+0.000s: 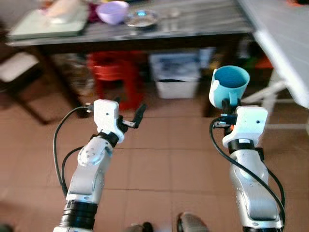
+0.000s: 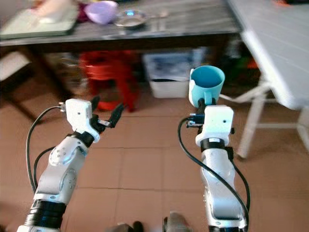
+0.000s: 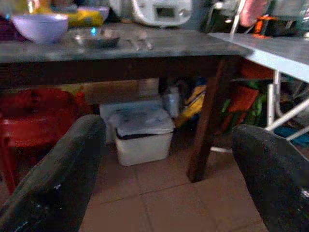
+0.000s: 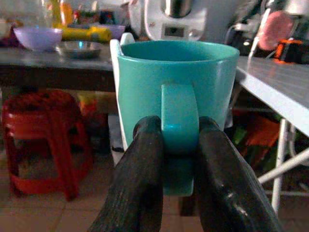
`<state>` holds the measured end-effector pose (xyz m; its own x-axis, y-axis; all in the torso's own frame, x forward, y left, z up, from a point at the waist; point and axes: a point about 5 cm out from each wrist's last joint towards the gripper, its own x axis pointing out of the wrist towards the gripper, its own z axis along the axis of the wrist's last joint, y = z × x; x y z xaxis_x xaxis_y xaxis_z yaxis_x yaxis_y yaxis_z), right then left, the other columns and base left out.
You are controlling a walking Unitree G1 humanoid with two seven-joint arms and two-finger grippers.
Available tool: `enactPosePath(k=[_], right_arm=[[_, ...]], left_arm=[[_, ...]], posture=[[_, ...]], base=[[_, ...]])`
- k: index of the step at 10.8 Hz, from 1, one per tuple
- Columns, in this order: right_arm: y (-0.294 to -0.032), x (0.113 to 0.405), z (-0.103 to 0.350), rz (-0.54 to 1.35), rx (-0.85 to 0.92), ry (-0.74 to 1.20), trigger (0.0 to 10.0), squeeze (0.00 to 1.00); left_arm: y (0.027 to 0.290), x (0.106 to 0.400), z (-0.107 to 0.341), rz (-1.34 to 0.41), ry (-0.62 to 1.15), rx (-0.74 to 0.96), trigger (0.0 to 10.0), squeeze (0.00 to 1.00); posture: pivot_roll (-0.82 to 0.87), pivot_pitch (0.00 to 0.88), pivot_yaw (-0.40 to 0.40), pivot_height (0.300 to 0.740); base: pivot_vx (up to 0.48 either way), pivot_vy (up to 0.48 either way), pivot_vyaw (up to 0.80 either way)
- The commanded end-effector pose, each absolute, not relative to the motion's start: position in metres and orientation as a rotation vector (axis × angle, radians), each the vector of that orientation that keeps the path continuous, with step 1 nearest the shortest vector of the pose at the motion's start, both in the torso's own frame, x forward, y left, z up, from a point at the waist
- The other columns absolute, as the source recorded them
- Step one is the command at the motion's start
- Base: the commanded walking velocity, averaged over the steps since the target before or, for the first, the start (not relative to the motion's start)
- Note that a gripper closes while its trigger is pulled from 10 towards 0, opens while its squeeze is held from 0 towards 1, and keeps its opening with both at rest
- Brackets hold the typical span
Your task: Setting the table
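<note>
Tiled reddish-brown floor (image 1: 164, 164), robot standing short of a long dark table (image 1: 193, 24) with a grey top. A second, white table (image 2: 275, 43) runs in from the right, on pale legs.

Teal mug (image 1: 230, 86): held in the air by the right gripper (image 4: 176, 145), upright, mouth up, out in front of the dark table's near edge and higher than its top. In the right wrist view both black fingers (image 4: 140, 183) pinch the mug's handle from either side, handle facing the camera. Mug touches nothing else.

Left gripper (image 1: 130, 118): raised at about the same height, well apart from the mug, fingers spread wide with nothing between them; left wrist view looks between the two pads (image 3: 53, 188) towards the table's underside.

On the dark table, towards its far-left part: lilac bowl (image 1: 112, 11), and just beside it a small metal dish (image 1: 141, 18). A pale green tray (image 1: 46, 24) sits at the left end, something pale lying on it, too blurred to identify. Wrist views show a white appliance (image 4: 176, 19) along the far edge.

Under the table: red plastic stool (image 1: 116, 77); to its right a white lidded bin (image 1: 175, 75). Clutter behind it is unclear.
</note>
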<state>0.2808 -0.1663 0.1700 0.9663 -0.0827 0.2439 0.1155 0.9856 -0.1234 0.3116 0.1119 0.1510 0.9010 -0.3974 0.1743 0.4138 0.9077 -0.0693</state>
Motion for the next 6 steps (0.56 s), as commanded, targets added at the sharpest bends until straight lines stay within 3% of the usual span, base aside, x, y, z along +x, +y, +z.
enactPosePath(k=[1,6], right_arm=[[-0.1631,0.2787,0.1781,-0.094,-0.126,-0.283,10.0,0.00],[-0.1628,0.2777,0.1775,-0.094,-0.125,-0.282,10.0,0.00]], left_arm=[[0.1177,0.3120,0.1529,-0.408,-0.164,-0.091,10.0,0.00],[0.1095,0.3088,0.1504,-0.425,-0.158,-0.103,10.0,0.00]], posture=[[-0.17,0.177,0.066,0.740],[-0.18,0.176,0.064,0.740]], base=[[0.379,0.000,0.49],[0.374,0.000,0.00]])
